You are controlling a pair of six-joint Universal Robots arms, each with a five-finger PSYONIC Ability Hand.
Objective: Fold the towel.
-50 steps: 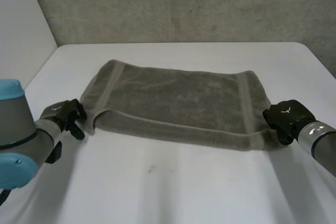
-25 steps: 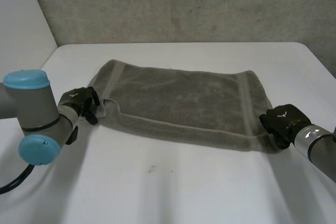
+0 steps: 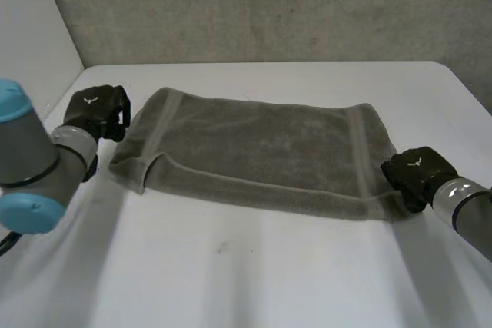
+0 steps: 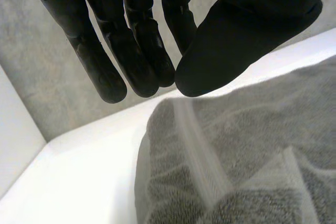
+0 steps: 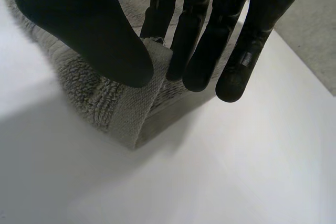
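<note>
Change: the left hand [image 3: 96, 109] has let go of the towel [image 3: 254, 155] and drawn back toward the upper left of the frame. The near-left corner lies slumped on the table [image 3: 254, 274].
Left hand: fingers straight, thumb close beside them, holding nothing, above the towel's left edge.
Right hand [image 3: 415, 177]: thumb and fingers pinch the towel's near-right corner, at the frame's right.
Towel: grey, folded in 2, mid-frame.
Surroundings: grey wall [image 3: 269, 5] behind the table.
</note>
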